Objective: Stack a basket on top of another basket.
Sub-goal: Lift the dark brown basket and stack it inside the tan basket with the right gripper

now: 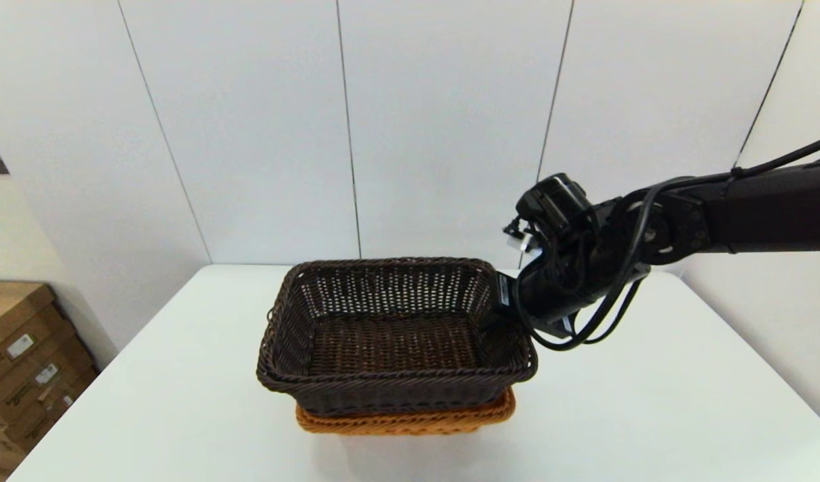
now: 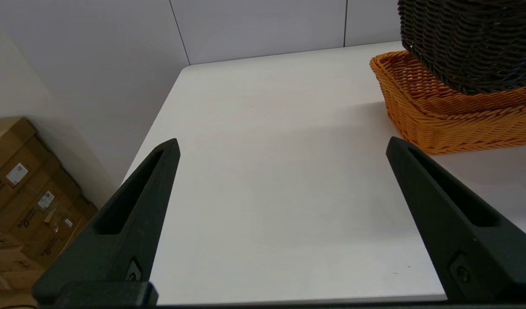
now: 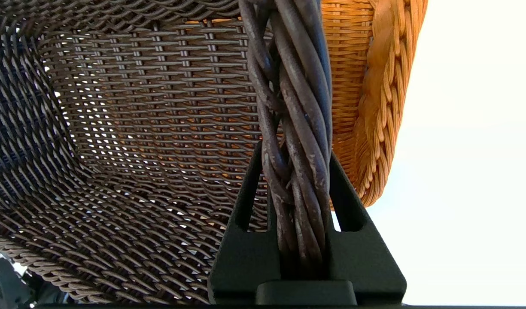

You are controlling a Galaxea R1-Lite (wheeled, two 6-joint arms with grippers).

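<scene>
The dark brown basket point(image 1: 396, 395) is over the orange-tan basket point(image 1: 410, 423) at the middle of the table, its base still above the orange rim. My right gripper point(image 1: 502, 298) reaches in from the right and is shut on the dark basket's braided right rim; in the right wrist view the gripper point(image 3: 295, 150) pinches that braid, with the dark weave point(image 3: 138, 107) and the orange basket point(image 3: 374, 86) behind it. My left gripper point(image 2: 283, 141) is open and empty, at the table's near edge, to the left of both baskets point(image 2: 469, 43) point(image 2: 439, 116).
The white table point(image 1: 650, 402) has bare surface on both sides of the baskets. Cardboard boxes point(image 1: 21, 361) point(image 2: 22, 201) stand on the floor past its left edge. A white panelled wall rises close behind the far edge.
</scene>
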